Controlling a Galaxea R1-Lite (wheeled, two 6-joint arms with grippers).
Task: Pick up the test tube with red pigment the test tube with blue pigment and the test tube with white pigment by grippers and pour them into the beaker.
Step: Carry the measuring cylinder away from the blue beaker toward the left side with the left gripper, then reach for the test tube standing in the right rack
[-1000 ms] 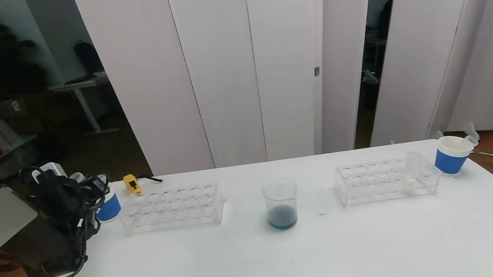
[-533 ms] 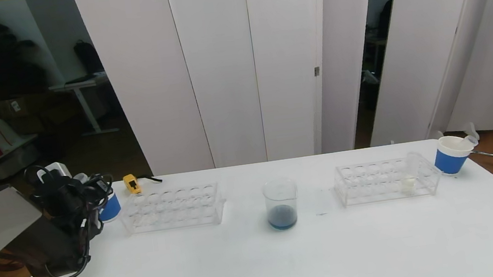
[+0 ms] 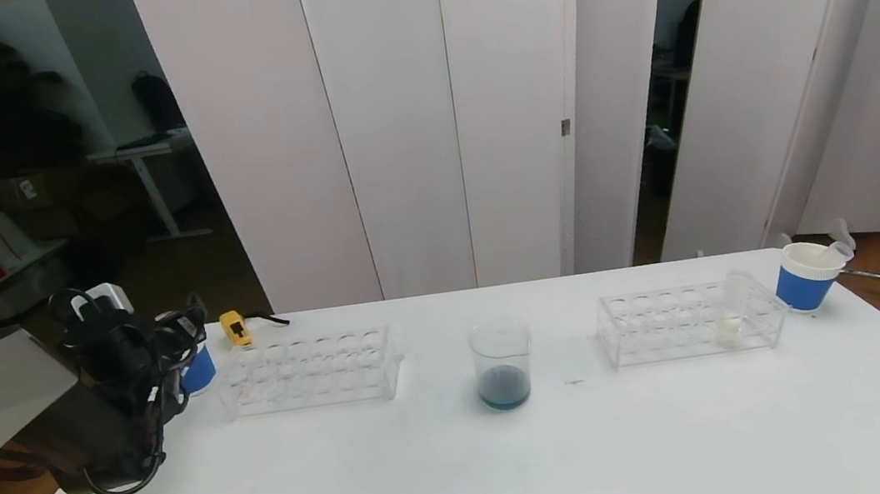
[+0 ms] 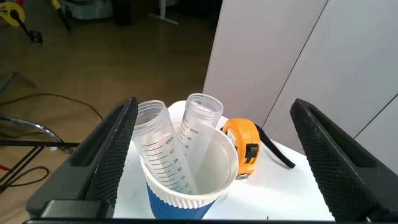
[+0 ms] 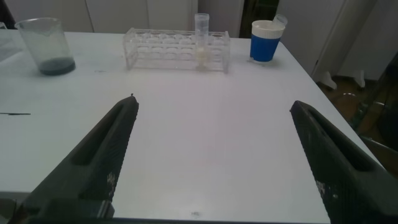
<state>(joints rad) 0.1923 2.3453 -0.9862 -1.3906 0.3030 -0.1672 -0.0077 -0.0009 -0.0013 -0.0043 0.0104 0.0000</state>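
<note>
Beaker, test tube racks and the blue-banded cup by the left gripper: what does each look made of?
Beaker: clear glass or hard plastic, glossy; the dark blue liquid shows through its wall. Both racks: transparent, acrylic-looking plastic with bright edges. Cup: probably paper, matte white with a blue band and rolled rim; it holds two clear, seemingly plastic tubes with printed graduations. The open left gripper straddles it.

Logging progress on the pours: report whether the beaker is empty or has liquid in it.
Has liquid. The beaker stands upright mid-table with a shallow dark blue layer at its bottom; the right wrist view shows the same dark layer.
</note>
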